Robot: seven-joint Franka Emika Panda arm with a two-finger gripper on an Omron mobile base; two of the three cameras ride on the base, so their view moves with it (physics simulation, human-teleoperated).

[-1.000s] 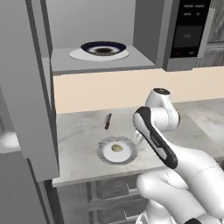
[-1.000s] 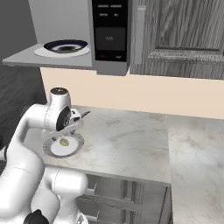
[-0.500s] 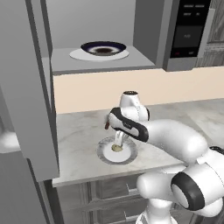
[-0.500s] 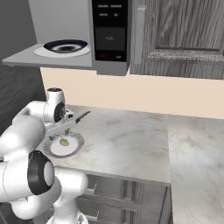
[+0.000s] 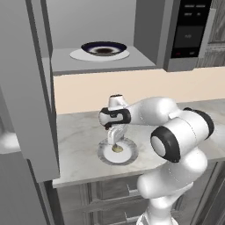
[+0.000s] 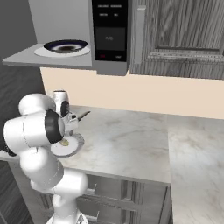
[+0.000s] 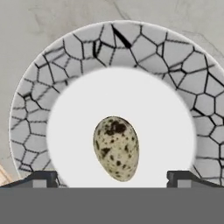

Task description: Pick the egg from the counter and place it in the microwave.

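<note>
The egg (image 7: 116, 148), tan and speckled, lies in the smooth middle of a white plate (image 7: 131, 39) with a crackle-patterned rim. In the hand view my gripper (image 7: 111, 179) is open, its fingertips (image 7: 41, 178) set wide on both sides of the egg's near end. From the left base the gripper (image 5: 115, 139) points down just above the egg (image 5: 117, 148) on the counter (image 5: 79, 132). The microwave (image 5: 103, 66) stands open above, with a dark bowl (image 5: 103, 47) on its white turntable. The egg (image 6: 64, 142) also shows from the right base.
The microwave's tall grey door (image 5: 26, 88) hangs open at the left, over the counter's left end. The microwave's black control panel sits to the right of its open cavity. A thin reddish-brown stick utensil (image 6: 83, 115) lies behind the plate (image 6: 72, 148).
The arm has swung left and folded down over the plate. The gripper has dropped from beside the plate to just above the egg. Egg and plate have not moved.
</note>
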